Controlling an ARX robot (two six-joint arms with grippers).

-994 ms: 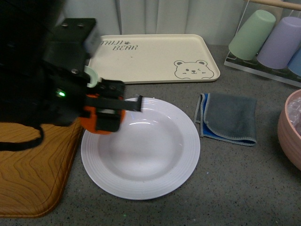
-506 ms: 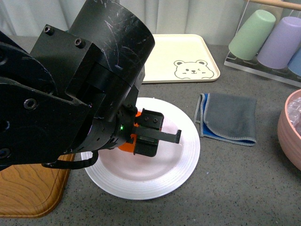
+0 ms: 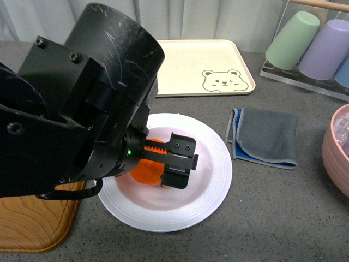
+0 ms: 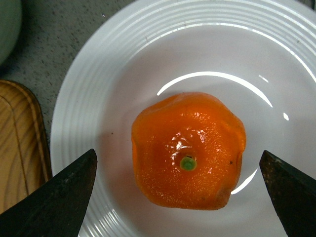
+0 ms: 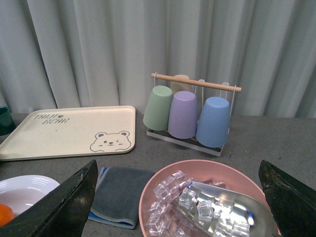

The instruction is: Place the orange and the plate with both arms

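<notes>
Now we are holding our left gripper (image 3: 178,162) wide open around the orange (image 4: 187,150), sitting mid-frame in the plate (image 4: 86,98). Our right gripper (image 5: 177,170) is gaping too, empty. The orange is looking light, squishy: pinch its sides softly.

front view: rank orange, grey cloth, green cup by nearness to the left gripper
1. orange, just below the open left gripper, on the plate
2. grey cloth, right of the plate
3. green cup, far back right
</notes>
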